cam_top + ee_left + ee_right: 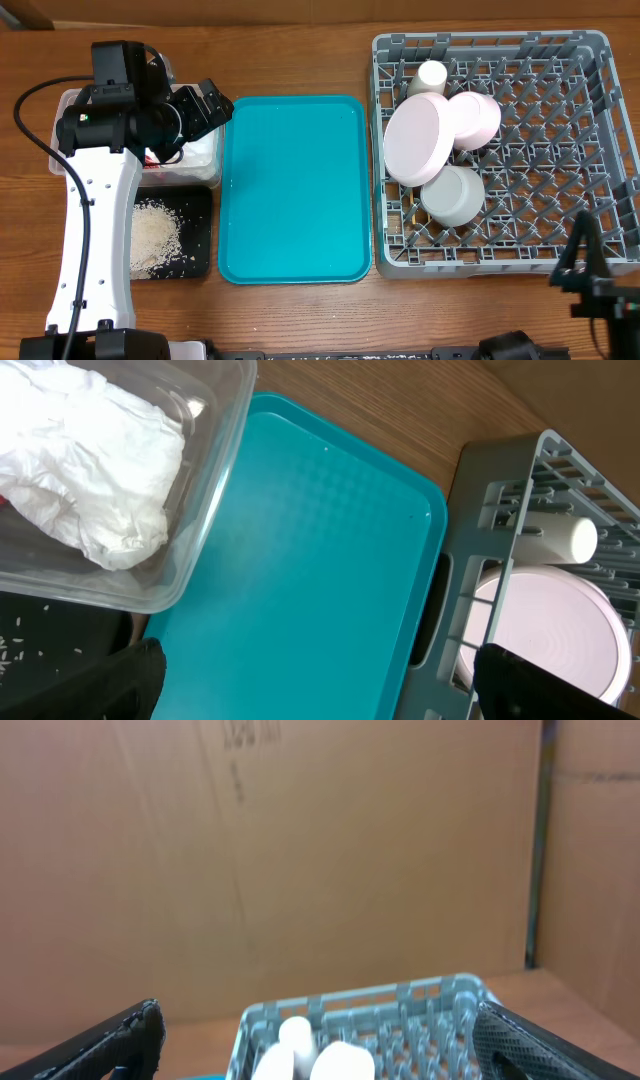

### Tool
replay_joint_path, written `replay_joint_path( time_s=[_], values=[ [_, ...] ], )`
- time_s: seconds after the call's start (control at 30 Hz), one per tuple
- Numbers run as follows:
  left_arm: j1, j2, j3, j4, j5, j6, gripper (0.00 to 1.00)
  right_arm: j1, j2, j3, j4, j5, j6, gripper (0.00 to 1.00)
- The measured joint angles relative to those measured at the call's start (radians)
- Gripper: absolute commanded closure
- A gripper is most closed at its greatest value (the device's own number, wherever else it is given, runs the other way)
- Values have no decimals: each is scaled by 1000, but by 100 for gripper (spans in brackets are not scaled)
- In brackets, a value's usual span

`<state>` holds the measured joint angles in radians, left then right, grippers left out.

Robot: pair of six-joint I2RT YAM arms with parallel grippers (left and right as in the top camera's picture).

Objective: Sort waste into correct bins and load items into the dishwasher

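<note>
My left gripper (212, 108) hangs open and empty over the right edge of the clear tub (203, 165). In the left wrist view its fingers (320, 680) straddle the teal tray. The tub (215, 490) holds the crumpled white napkin (90, 470), with a red sliver beside it. The black tray (195, 205) holds rice grains (153, 235). The grey dish rack (600, 150) holds the white cup (432, 75), pink plate (418, 140), pink bowl (478, 118) and grey-white bowl (452, 195). My right gripper (590, 265) is open and empty at the rack's near right corner. The chopsticks are out of view.
The teal serving tray (290, 190) lies between the bins and the rack and has nothing on it. The left arm's white link (95, 230) crosses the table's left side. A brown cardboard wall (300, 850) stands behind the rack (400, 1010) in the right wrist view.
</note>
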<state>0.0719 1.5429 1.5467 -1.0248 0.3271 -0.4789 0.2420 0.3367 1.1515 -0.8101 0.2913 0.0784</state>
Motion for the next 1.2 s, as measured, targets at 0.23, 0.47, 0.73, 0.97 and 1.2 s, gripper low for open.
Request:
replay_joint_path(
  time_s=[0.23,0.47,0.73,0.97,1.2],
  values=[
    [0,0,0,0,0,0,0,-37,-137,-270,147,-105,1,0],
    [0,0,0,0,0,0,0,-59,-261,-575,461,-157,71,0],
    [0,0,0,0,0,0,0,-59,-311,-897,871,-165,220,0],
    [0,0,0,0,0,0,0,-59,-318,-1071,1032,-172,291,0],
    [0,0,0,0,0,0,0,-59,-321,-1133,978,-172,310,0]
  ],
)
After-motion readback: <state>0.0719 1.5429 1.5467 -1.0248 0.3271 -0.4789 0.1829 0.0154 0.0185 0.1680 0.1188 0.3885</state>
